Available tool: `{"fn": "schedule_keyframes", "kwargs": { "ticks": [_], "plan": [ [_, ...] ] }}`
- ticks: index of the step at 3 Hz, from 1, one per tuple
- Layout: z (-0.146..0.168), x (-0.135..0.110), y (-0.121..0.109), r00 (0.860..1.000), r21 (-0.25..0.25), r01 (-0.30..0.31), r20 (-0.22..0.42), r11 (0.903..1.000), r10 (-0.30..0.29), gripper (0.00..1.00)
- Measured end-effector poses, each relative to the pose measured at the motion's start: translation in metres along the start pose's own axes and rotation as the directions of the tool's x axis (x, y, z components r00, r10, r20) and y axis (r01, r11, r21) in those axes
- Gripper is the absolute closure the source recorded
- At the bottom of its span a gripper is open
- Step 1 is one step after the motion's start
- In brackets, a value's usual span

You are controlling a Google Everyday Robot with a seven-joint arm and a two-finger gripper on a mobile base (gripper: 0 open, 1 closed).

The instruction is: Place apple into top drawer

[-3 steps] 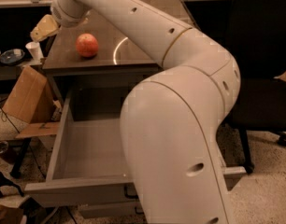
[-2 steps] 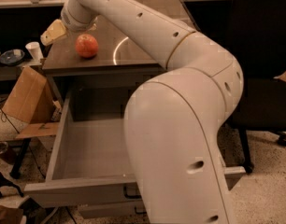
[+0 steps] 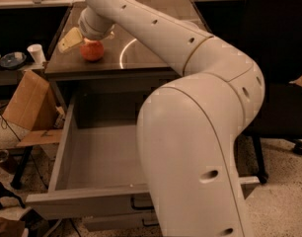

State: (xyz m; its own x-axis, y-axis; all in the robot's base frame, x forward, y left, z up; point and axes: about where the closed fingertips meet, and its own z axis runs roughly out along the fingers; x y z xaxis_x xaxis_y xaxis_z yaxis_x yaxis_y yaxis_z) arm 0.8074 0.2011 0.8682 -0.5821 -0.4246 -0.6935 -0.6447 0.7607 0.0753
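The gripper (image 3: 78,39) was at the apple's (image 3: 92,50) ten o'clock on the table (image 3: 62,66); open or closed, I couldn't tell.

One camera, high and close behind the arm (image 3: 190,132), looks down and forward over the top drawer (image 3: 82,201) to the far table (image 3: 67,64); the gripper (image 3: 78,39) is upper left there.

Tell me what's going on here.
A one-armed robot is reaching across the table, with its hand right beside the apple. The apple sits on the table near its left edge. Below, the top drawer is pulled wide open, and the apple is not yet in it.
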Motion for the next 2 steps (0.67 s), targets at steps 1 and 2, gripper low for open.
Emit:
{"fn": "schedule_keyframes", "kwargs": {
  "ticks": [1, 2],
  "plan": [
    [0.004, 0.009, -0.006, 1.0, 0.006, -0.004, -0.006, 1.0, 0.004, 0.19],
    [-0.006, 0.012, -0.01, 1.0, 0.02, 0.011, 0.014, 0.9997, -0.012, 0.5]
  ]
}}
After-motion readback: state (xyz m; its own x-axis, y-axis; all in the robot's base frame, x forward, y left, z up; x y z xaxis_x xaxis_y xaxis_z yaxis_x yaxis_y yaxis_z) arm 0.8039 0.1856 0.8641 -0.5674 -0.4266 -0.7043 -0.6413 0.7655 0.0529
